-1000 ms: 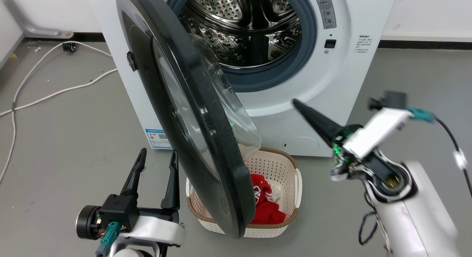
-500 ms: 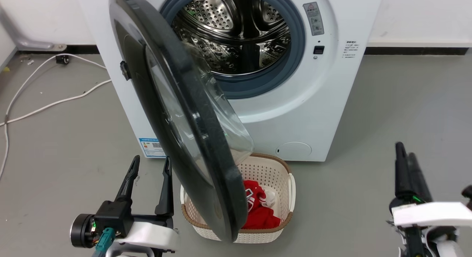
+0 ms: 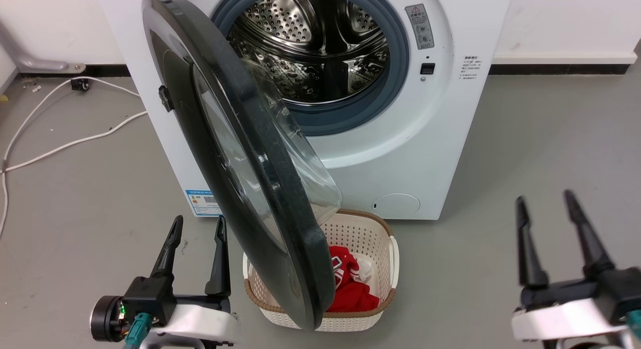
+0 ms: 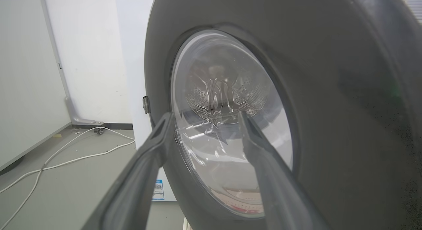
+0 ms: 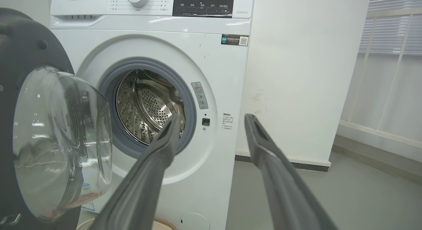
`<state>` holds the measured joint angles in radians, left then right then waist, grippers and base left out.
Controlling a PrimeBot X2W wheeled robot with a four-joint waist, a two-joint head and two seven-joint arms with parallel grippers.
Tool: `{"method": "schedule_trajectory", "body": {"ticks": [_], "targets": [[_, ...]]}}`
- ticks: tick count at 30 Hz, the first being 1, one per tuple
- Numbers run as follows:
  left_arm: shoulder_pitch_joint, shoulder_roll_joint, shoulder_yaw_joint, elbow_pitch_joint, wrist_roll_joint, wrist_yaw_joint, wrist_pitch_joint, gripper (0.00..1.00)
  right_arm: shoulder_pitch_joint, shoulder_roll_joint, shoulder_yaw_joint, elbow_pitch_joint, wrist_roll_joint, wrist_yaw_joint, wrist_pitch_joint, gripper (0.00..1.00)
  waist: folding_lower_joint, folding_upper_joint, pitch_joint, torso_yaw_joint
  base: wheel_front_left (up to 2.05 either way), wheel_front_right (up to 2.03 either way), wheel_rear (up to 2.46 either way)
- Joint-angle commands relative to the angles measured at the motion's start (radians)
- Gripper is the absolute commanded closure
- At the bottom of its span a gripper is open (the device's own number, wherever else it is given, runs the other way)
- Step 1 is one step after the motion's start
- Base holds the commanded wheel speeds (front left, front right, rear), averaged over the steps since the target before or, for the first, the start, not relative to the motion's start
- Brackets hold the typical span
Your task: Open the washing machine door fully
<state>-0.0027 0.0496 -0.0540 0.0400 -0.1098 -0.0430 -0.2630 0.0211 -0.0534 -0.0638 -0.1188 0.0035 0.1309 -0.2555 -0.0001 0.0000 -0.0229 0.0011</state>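
In the head view, the washing machine door [image 3: 235, 158] stands partly swung out from the front of the washing machine [image 3: 425, 153], leaving the steel drum [image 3: 310, 38] exposed. The door's lower edge hangs over a white basket [image 3: 391, 249] holding red clothes [image 3: 350, 291], on the floor just in front of the machine. The left gripper [image 3: 198, 220], open and empty, sits just beside the door's outer face. The right gripper [image 3: 545, 196], also open and empty, is well apart from the door, off the machine's other front corner.

In the left wrist view, spread fingers frame the door's glass window close ahead.

In the right wrist view, parted fingers point at the machine's front beside the drum opening.
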Motion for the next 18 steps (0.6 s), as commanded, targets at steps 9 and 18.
{"method": "schedule_trajectory", "body": {"ticks": [9, 18], "targets": [[0.011, 0.001, 0.001, -0.002, 0.01, -0.005, -0.003, 0.0, 0.053, 0.004, 0.05, 0.078, -0.022, 0.0, 0.013, 0.0, 0.0001, 0.0, 0.002, 0.0, 0.0, 0.0, 0.0], [0.014, 0.001, -0.003, 0.002, 0.012, -0.009, -0.003, 0.0, 0.03, 0.004, 0.045, 0.117, -0.003, 0.0, 0.005, 0.0, 0.0001, 0.0, 0.0, -0.005, 0.0, 0.0, 0.0]]}}
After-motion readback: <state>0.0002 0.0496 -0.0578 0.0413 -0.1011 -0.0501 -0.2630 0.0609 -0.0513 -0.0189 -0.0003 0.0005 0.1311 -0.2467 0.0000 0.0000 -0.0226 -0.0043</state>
